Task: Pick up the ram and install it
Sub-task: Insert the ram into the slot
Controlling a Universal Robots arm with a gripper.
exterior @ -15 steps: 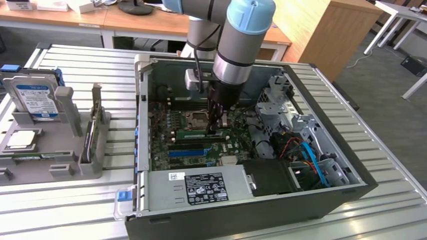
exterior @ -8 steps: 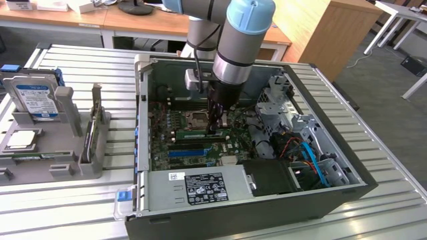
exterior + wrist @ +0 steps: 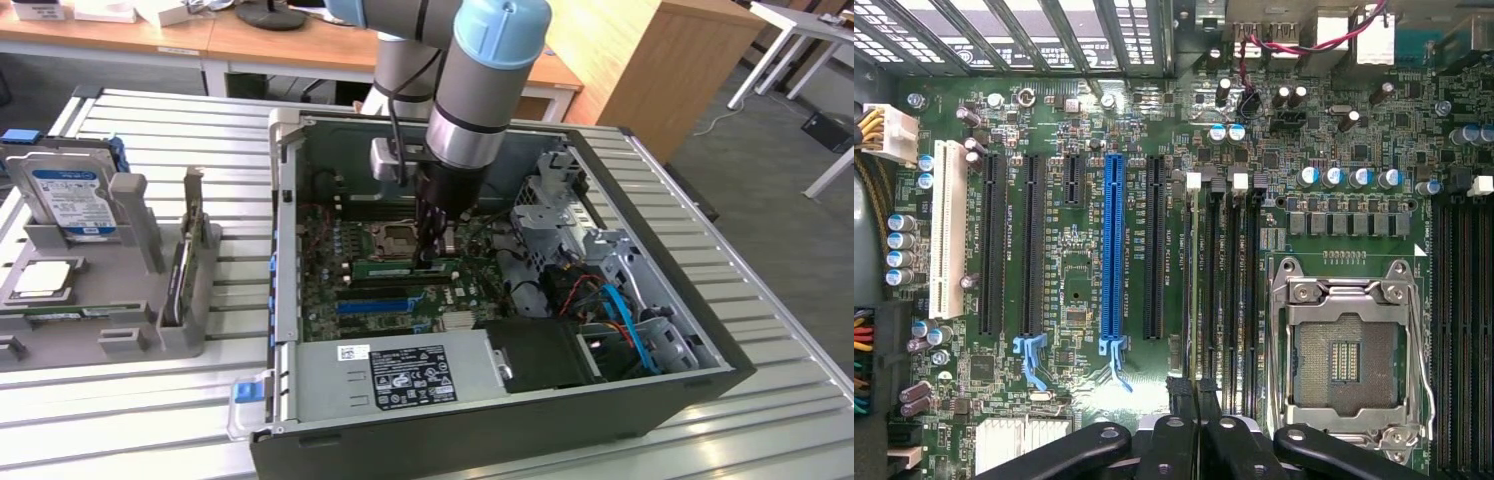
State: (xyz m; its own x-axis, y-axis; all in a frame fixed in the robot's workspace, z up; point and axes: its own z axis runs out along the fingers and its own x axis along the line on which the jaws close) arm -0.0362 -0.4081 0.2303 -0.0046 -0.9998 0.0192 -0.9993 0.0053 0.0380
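The ram (image 3: pixel 387 268) is a thin green stick with a pale label. It stands on edge among the memory slots of the motherboard (image 3: pixel 327 300), inside the open computer case. My gripper (image 3: pixel 434 256) reaches straight down into the case and meets the ram's end nearest the processor socket. In the wrist view the ram (image 3: pixel 1199 280) shows edge-on as a thin dark strip running away from my gripper (image 3: pixel 1196 388). Its black fingers (image 3: pixel 1179 392) are shut together on that strip.
An empty processor socket (image 3: pixel 1344 350) lies just beside the memory slots. A blue slot (image 3: pixel 1114 250) and a white slot (image 3: pixel 949 225) lie further off. A power supply (image 3: pixel 407 375) and a cabled drive cage (image 3: pixel 601 290) crowd the case. A grey fixture (image 3: pixel 140 290) holds a hard drive (image 3: pixel 74 200).
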